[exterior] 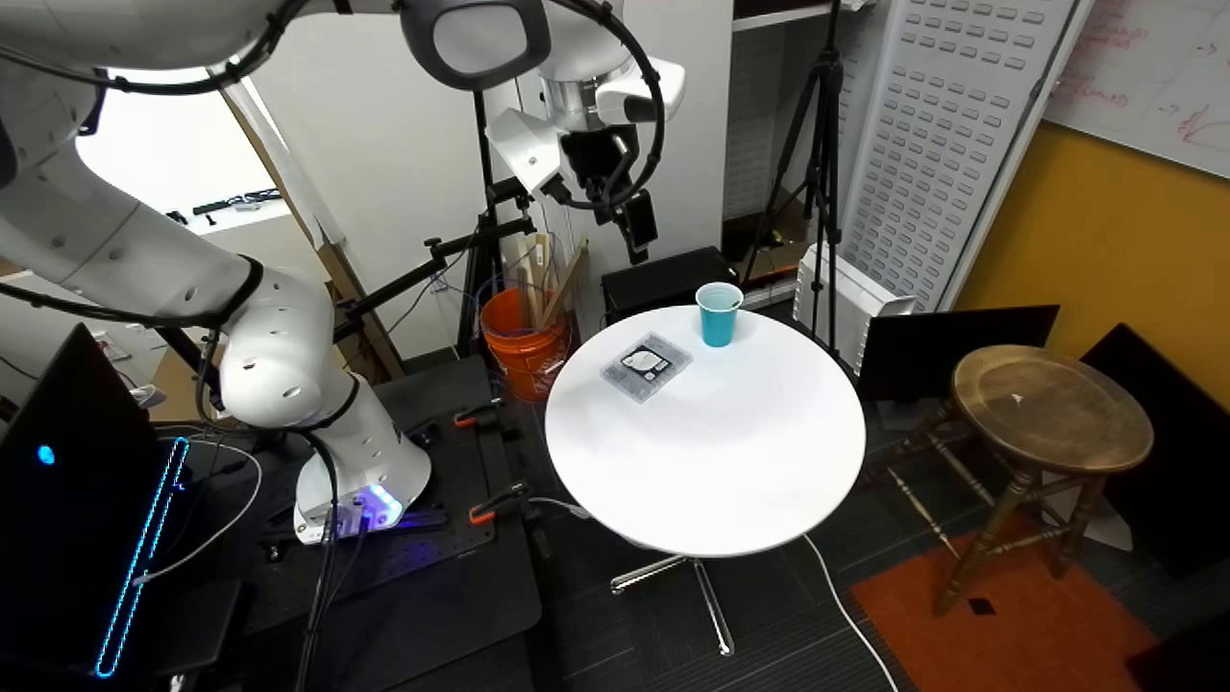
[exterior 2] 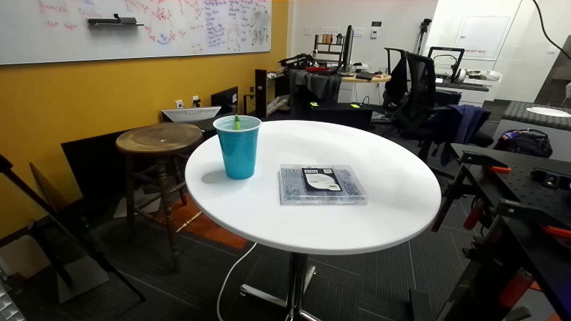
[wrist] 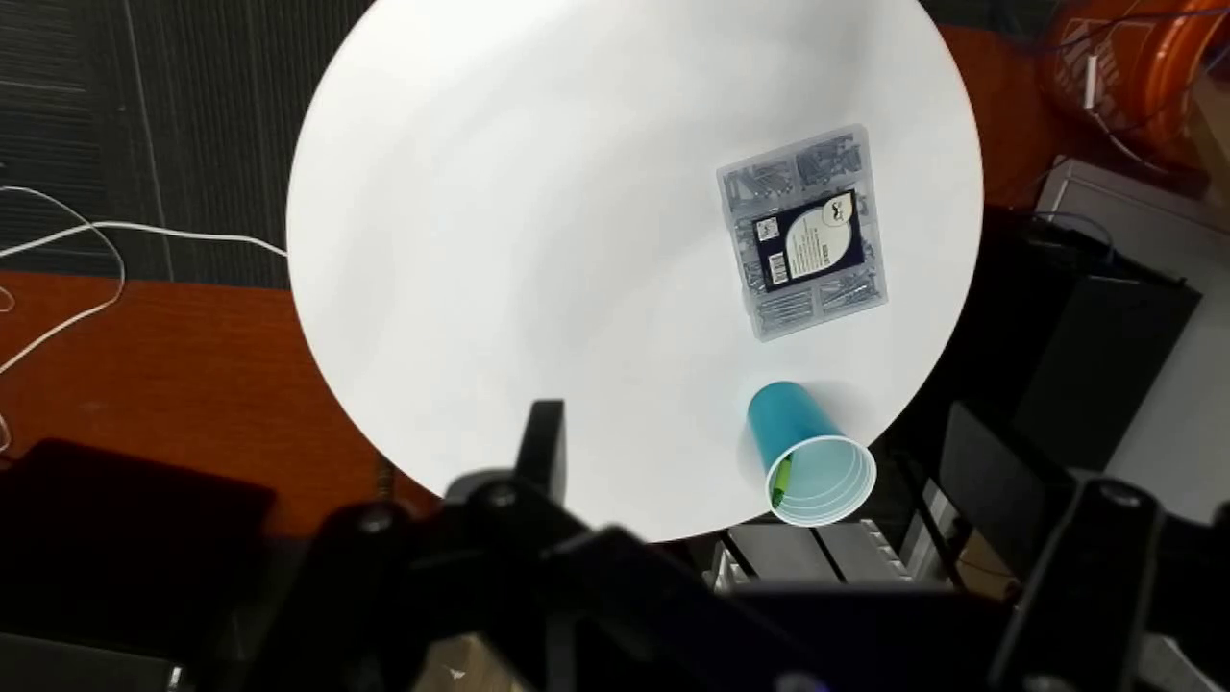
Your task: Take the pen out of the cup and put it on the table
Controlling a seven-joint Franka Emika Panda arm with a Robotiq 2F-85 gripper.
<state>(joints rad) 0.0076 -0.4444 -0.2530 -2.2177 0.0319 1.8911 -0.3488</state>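
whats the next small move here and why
I'd probably ease the gripper over the cup and line it up with the pen before lowering. The wrist view shows the gripper open and the pen at the left of the cup's mouth; in an exterior view the gripper seems high and off to one side of the cup.

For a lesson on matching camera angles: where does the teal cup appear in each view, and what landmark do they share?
In an exterior view: the teal cup is right of and slightly above centre.
In an exterior view: the teal cup is left of centre, about mid-height.
In the wrist view: the teal cup is right of centre, lower half.
Shared landmark: the flat clear case on the white table, near the teal cup in all three.
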